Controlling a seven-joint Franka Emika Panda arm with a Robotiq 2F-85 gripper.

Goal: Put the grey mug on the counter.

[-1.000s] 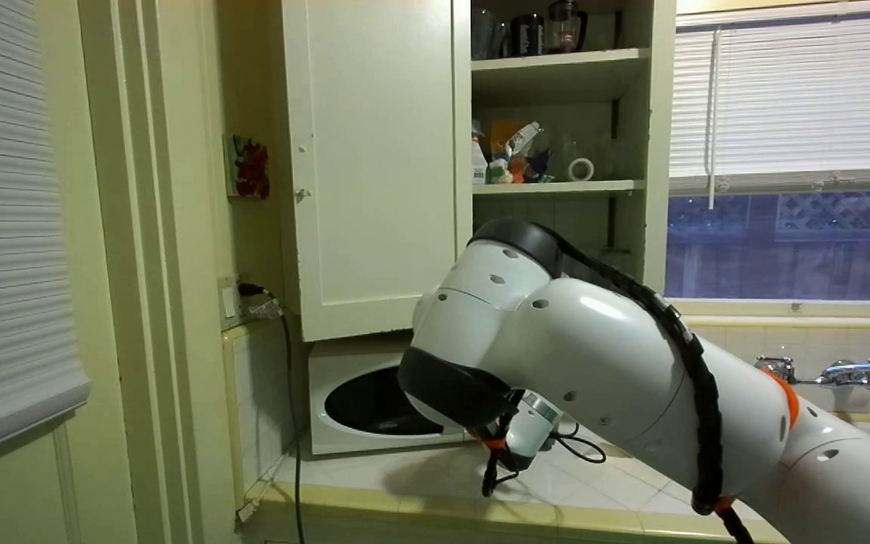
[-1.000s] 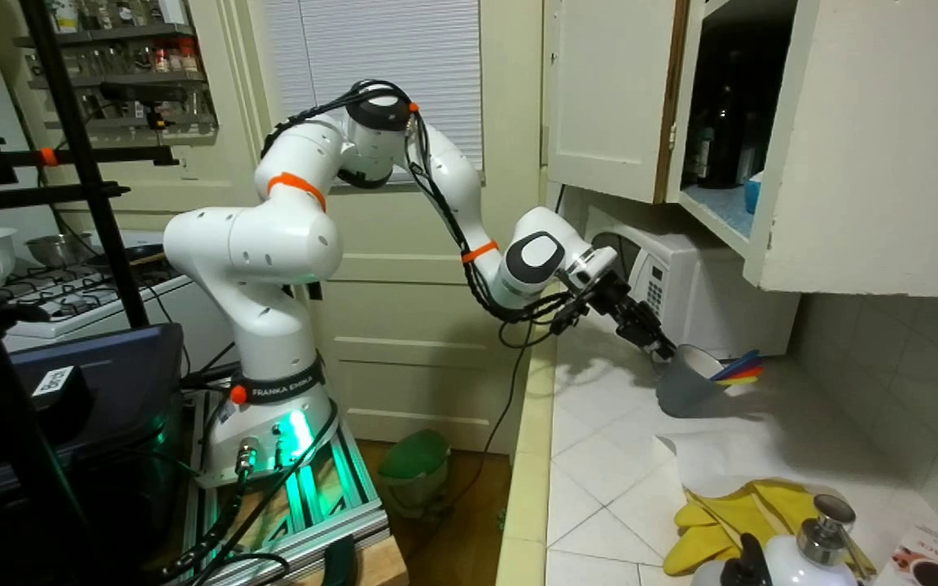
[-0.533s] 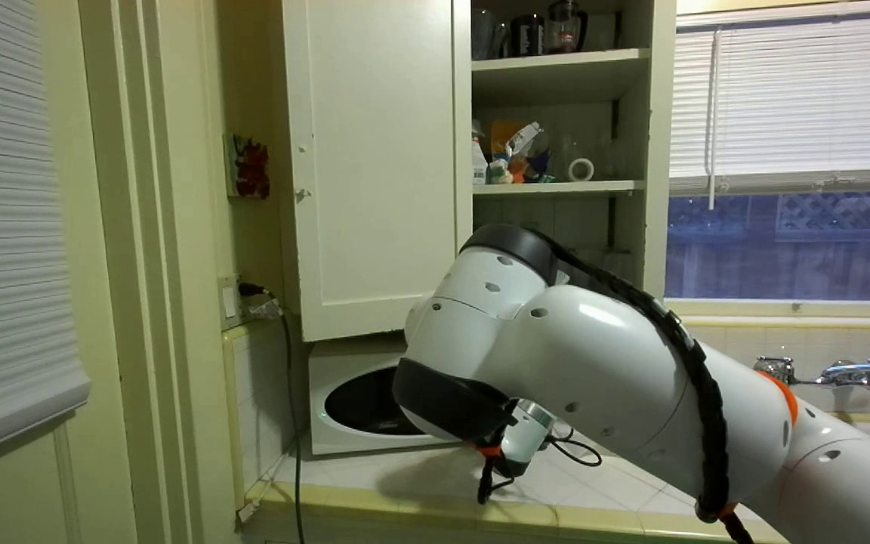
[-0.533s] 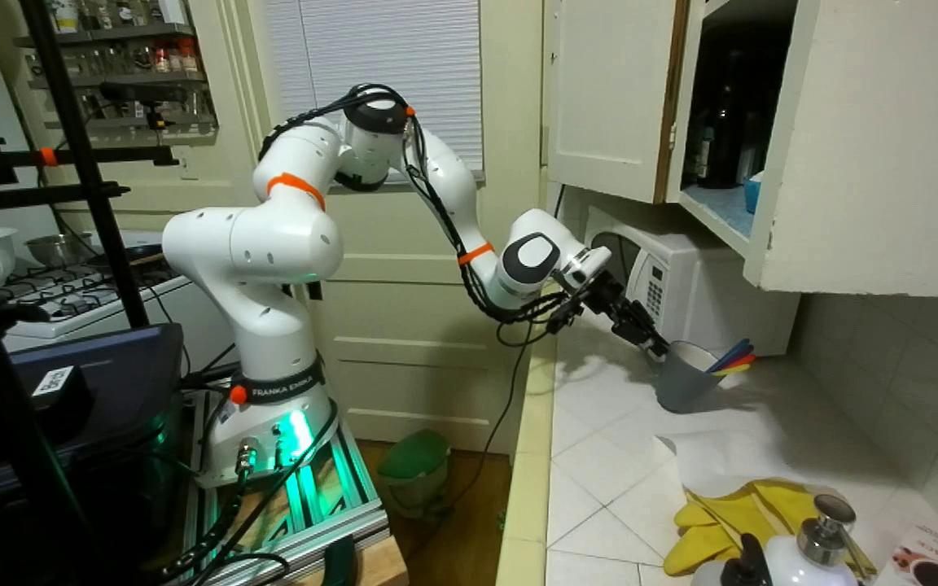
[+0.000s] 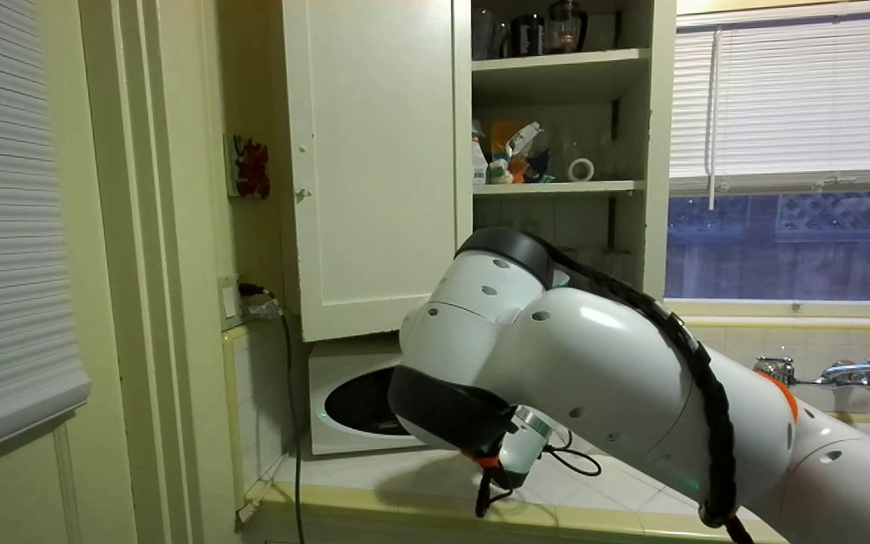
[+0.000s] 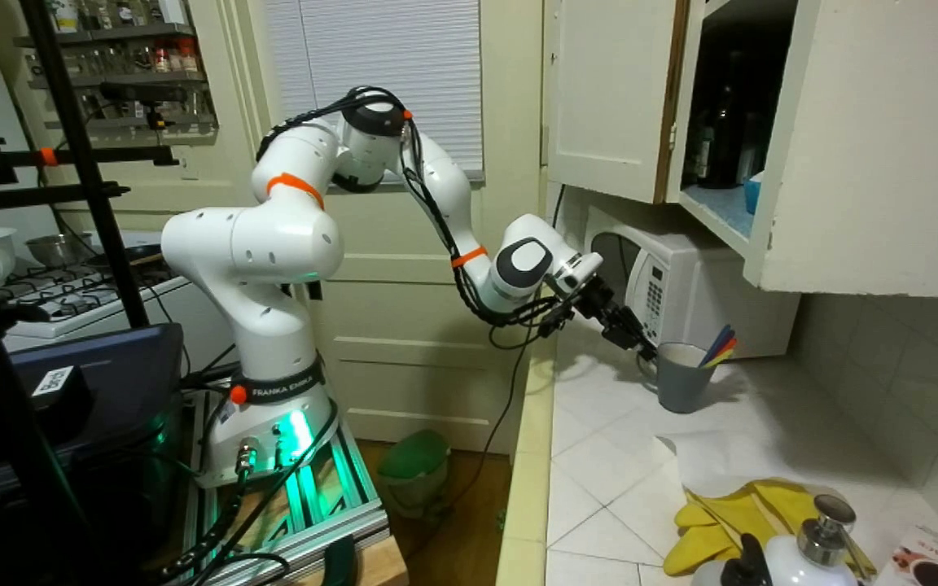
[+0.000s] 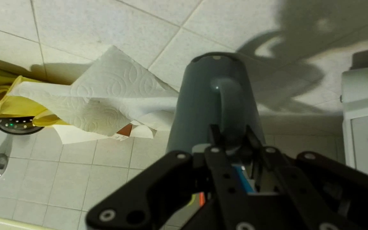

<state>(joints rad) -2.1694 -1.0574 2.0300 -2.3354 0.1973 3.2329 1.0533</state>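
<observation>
Beside the white microwave [image 6: 742, 301], at its button end: the grey mug [image 6: 682, 387], near it but not touching it, almost upright.
Gripper [image 7: 234, 135]: I have its two fingers [image 7: 215, 135] pinched narrow on the mug's handle [image 7: 230, 105], so it is holding the mug.
Bright sticks [image 6: 720, 348]: blue, red and yellow, poking out of the mug on the side farthest from the handle.
Mug's bottom: right over the counter [image 6: 599, 456] or just on it; I can't tell if it touches.
Counter job: I think I am at the setting-down step, with letting go not yet done.
Gripper's next move: I should go down softly until the mug sits flat beside the microwave, then spread the fingers and slide straight back off the handle, so nothing tips.
White paper [image 7: 113, 83]: farther from the microwave than the mug is; I should stay off it.
</observation>
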